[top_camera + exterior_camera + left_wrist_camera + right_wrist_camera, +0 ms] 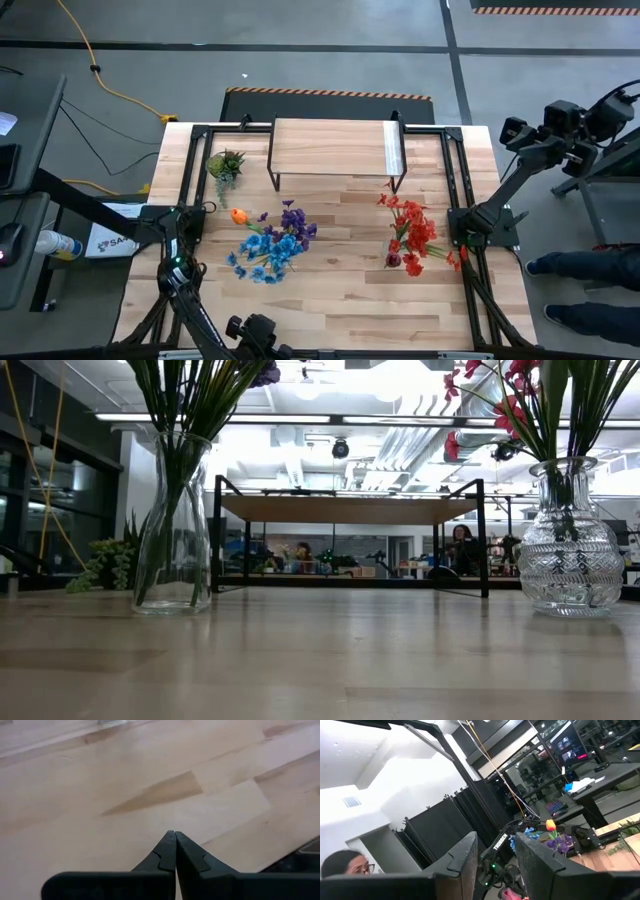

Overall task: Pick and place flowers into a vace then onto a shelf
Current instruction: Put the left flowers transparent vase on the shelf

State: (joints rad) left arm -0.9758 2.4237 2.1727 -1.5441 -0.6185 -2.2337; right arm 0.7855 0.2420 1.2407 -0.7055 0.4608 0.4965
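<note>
Left gripper pinched shut over bare table, 7 o'clock | right gripper parted, empty, 3 o'clock | flowers in vases, mid-table | shelf 12 o'clock

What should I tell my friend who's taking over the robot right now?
Left gripper: shut, empty, low over the table's near left edge.
Right gripper: open, empty, raised off the table's right side, pointing into the room.
Blue, purple and orange flowers stand in the slim vase; red flowers stand in the round cut-glass vase. Both vases are on the table, in front of the shelf.
Done: flowers in vases.
Left: move both vases onto the shelf, which holds no vase yet.
</note>
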